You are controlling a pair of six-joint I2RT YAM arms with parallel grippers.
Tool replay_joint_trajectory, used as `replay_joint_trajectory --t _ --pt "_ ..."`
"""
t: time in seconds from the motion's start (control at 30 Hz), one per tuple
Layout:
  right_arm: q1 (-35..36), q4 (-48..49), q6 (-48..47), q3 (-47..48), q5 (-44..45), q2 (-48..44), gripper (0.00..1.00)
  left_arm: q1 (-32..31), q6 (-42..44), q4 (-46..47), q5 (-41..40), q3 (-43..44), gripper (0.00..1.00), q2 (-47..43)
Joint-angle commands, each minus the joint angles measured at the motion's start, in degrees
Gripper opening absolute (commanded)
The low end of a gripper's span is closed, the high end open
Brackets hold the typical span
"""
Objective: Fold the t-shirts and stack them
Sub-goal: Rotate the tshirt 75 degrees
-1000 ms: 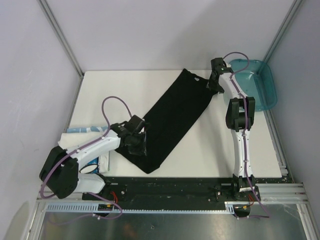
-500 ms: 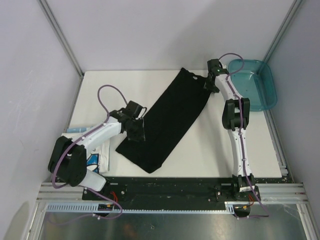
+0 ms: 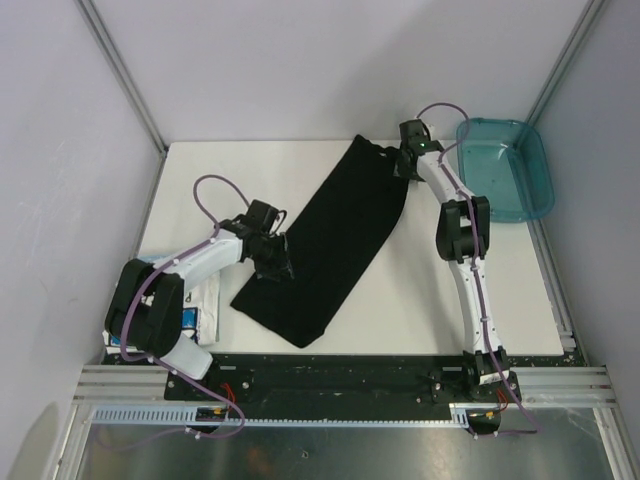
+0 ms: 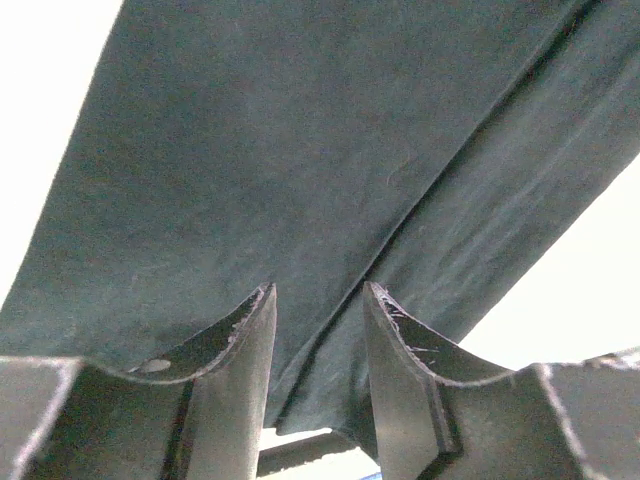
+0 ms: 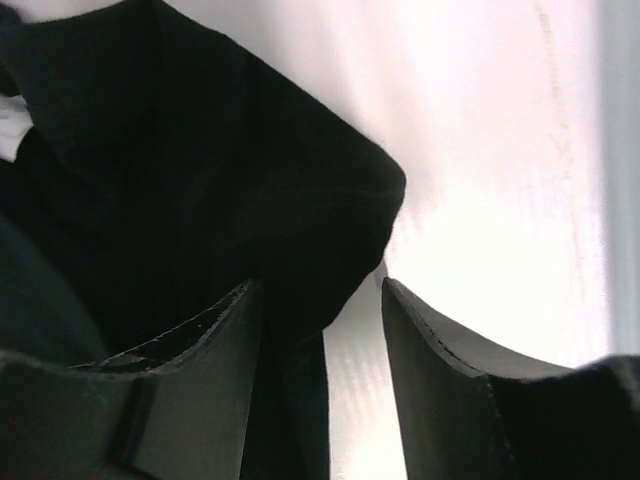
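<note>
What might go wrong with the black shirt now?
1. Both grippers are open: the left gripper over a layered edge of the black shirt, the right gripper at its far end. A pinch catching only one layer might undo the fold.
2. The shirt's near corner lies close to the table edge; a tug could drag it off.
3. The white shirt lies under the left arm; a sweep might rumple it.

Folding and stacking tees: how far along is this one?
Done: the black t-shirt lies folded into a long narrow strip. In hand: left gripper over a layer edge inside the strip, right gripper at its far end, jaws apart. Remaining: shorter folds, then stacking with the white t-shirt under the left arm.
</note>
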Motion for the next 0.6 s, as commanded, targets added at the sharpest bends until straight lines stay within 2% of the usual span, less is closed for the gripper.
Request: replay_joint_trajectory --t 0.0,0.3,0.43,0.57 --pt "-4.4 -4.3 1.6 -2.1 2.0 -3.1 0.53 -1.7 1.7 2.6 4.5 -3.2 0.44 -0.7" --pt "-5.7 -5.0 4.9 -2.7 2.6 -4.9 0.44 -5.5 2.5 2.9 5.0 -6.4 0.42 -2.6" --pt "-5.6 -4.5 5.9 -2.7 -1.0 -8.0 0.54 -5.6 2.3 2.8 3.0 -7.7 0.42 -5.0" --pt "-4.9 -5.1 8.3 -4.4 -5.1 -13.2 0.59 -5.0 1.6 2.8 0.6 -8.4 0.42 -8.6"
